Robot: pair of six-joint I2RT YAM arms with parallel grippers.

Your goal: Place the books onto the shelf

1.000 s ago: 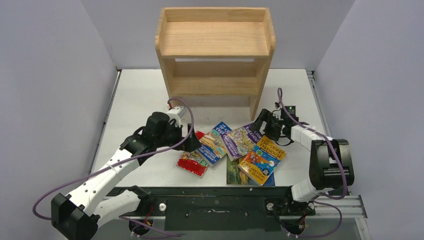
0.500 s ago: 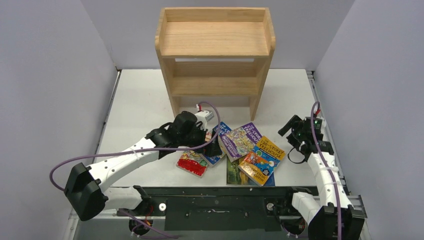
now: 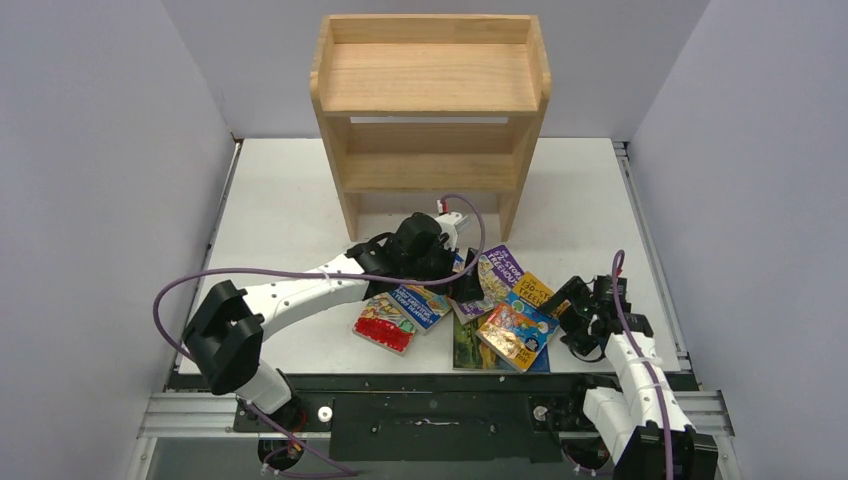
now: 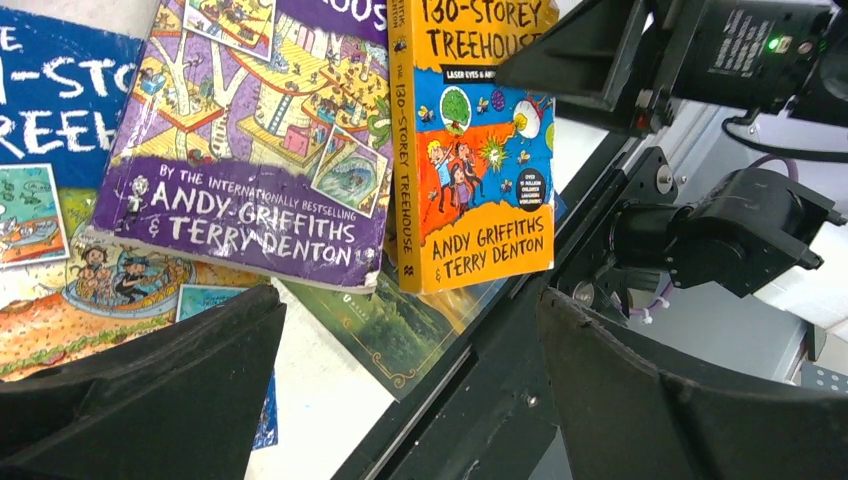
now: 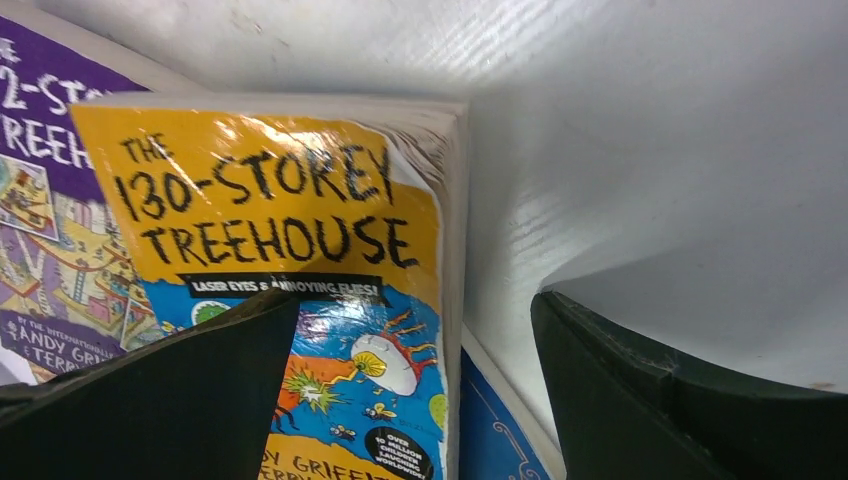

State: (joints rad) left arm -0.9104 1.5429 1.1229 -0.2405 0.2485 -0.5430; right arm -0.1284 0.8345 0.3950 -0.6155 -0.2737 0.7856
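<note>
Five books overlapping, flat on table, before shelf

The left arm and the right arm are both wearing white shells along their long links, with chunky black housings bulging at the joints. A purple cable is looping along each one. A green light is glowing on the right wrist's black module, beside a white-printed label. The jaws are showing matte black, broad and wedge-shaped.
</note>
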